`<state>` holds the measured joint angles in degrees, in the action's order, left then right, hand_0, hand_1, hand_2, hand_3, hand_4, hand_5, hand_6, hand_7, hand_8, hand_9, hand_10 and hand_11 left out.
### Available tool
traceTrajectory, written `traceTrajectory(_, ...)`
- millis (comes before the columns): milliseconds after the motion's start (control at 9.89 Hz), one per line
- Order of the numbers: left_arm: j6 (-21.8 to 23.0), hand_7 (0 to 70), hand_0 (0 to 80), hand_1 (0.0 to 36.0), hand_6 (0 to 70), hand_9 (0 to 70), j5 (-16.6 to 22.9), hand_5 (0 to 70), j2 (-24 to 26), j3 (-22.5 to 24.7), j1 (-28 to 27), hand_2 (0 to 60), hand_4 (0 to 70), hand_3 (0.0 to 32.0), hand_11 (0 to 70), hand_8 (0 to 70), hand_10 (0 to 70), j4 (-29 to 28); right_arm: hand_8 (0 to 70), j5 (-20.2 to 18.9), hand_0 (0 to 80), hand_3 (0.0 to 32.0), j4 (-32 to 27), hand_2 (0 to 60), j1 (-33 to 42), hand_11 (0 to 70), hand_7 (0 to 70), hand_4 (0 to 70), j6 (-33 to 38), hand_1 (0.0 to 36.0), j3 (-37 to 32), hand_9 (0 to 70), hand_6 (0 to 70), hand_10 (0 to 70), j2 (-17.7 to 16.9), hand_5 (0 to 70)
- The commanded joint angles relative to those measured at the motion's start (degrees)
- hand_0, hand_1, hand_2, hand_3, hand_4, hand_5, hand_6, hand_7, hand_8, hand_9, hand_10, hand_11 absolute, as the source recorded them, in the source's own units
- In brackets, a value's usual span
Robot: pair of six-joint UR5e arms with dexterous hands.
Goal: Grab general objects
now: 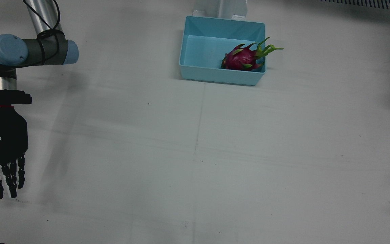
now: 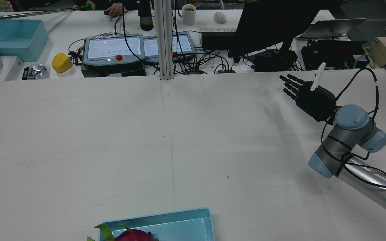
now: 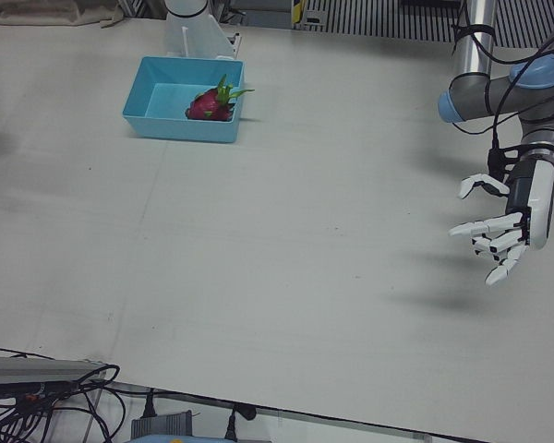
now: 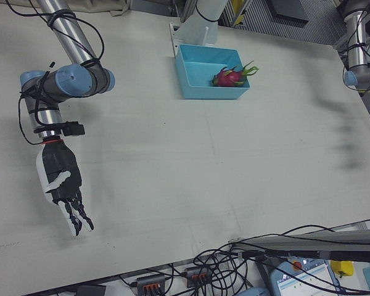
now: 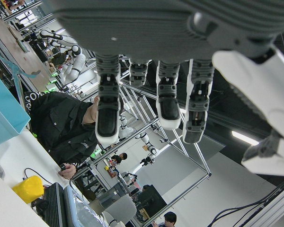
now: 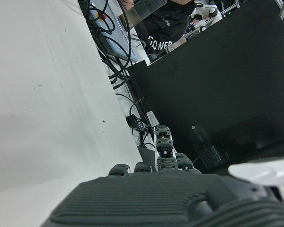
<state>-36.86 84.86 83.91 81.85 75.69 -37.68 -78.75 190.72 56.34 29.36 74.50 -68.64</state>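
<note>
A magenta dragon fruit (image 1: 244, 58) with green scales lies in the right end of a light blue bin (image 1: 215, 30) at the robot's side of the table. The fruit (image 3: 208, 103) and bin (image 3: 157, 101) also show in the left-front view. My right hand (image 1: 3, 149), black, hangs open over bare table far from the bin, fingers stretched out and holding nothing. It shows in the rear view too, right hand (image 2: 308, 95). My left hand (image 3: 499, 231) hovers open over the opposite side of the table, pale fingers spread, nothing in it.
Beyond the table stands a desk with two teach pendants (image 2: 112, 50), a dark monitor (image 2: 266, 23), a yellow object (image 2: 61, 62) and a second blue bin (image 2: 12, 38). A person's hand (image 2: 114, 10) rests there. Cables (image 4: 209, 271) hang off the operators' edge.
</note>
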Motion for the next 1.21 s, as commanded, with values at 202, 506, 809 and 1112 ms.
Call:
traceTrajectory(202,-1.37,26.4,56.4,36.0,0.0,3.8,-0.04,5.8,0.12,0.42,-0.01,60.0,0.0,1.2,0.0,0.0,0.0,-0.38,0.0,0.0,0.0,0.0,0.0,0.0,0.0,0.0,0.0,0.0,0.0,0.0,0.03,0.0,0.0,0.0,0.0,0.0)
traceTrajectory(506,-1.37,37.4,80.0,36.0,0.0,6.0,-0.04,12.0,0.12,0.68,-0.01,60.0,0.0,2.4,0.0,0.0,0.0,-0.11,0.0,0.0,0.0,0.0,0.0,0.0,0.0,0.0,0.0,0.0,0.0,0.0,0.03,0.0,0.0,0.0,0.0,0.0)
traceTrajectory(809,-1.37,70.0,80.0,36.0,0.1,14.6,0.04,11.8,0.12,0.77,-0.1,60.0,0.0,5.6,0.0,0.0,0.0,-0.11,0.0,0.0,0.0,0.0,0.0,0.0,0.0,0.0,0.0,0.0,0.0,0.0,0.03,0.0,0.0,0.0,0.0,0.0)
traceTrajectory(1112,-1.37,70.0,80.0,36.0,5.0,18.6,0.04,9.7,0.12,0.68,-0.1,60.0,0.0,8.0,0.0,0.0,0.0,0.06,0.0,0.0,0.0,0.0,0.0,0.0,0.0,0.0,0.0,0.0,0.0,0.0,0.03,0.0,0.0,0.0,0.0,0.0)
